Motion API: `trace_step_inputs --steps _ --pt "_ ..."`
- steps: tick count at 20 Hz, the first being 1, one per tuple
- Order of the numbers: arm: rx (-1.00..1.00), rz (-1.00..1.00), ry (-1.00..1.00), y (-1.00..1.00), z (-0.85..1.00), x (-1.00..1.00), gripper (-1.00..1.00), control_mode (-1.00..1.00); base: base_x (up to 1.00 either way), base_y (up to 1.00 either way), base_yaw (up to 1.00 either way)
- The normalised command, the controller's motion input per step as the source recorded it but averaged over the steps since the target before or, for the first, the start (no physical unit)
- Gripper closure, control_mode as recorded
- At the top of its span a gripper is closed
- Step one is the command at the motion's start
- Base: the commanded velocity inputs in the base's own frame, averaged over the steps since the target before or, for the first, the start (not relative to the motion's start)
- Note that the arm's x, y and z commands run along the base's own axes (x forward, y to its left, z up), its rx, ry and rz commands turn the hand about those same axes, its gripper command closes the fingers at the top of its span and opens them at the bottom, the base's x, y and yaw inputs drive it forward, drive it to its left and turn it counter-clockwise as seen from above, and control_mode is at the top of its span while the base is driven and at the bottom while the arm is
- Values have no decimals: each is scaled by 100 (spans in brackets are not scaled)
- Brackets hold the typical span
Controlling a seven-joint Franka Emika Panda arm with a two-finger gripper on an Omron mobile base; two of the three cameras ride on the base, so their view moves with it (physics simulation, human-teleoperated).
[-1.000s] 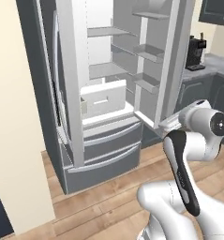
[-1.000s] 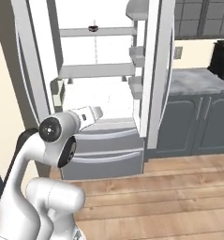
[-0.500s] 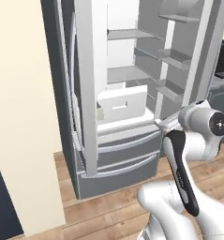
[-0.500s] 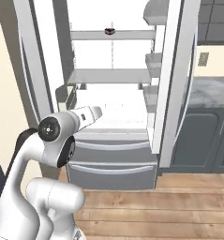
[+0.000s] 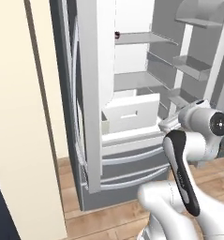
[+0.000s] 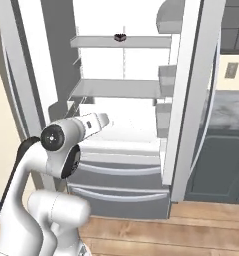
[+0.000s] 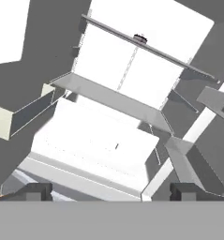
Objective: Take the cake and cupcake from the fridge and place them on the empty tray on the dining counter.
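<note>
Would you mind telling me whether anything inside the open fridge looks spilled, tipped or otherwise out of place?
Nothing stands out. The fridge stands with its doors open, its shelves level and clean. One small dark round item sits upright on the top shelf, too small to identify. The white drawer juts forward a little. The gripper is open and holds nothing.

Rendered frames, flat even light, no visible lamp. The fridge (image 6: 131,100) interior back wall blows out to pure white in right base and hand views; shelf detail is lost there. Door liners read mid-grey, soft shading, no hard cast shadows. Slight softness/aliasing throughout, small dark item on top shelf too tiny to resolve. Hand view is strongly rolled, no edge distortion.
</note>
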Motion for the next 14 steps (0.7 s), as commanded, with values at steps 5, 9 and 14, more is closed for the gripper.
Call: trace_step_inputs --steps 5,9,14 --pt "0 0 0 0 0 0 -100 100 70 -10 15" --pt "0 0 0 0 0 0 -100 100 63 -23 13" --pt "0 0 0 0 0 0 -100 100 67 -31 13"
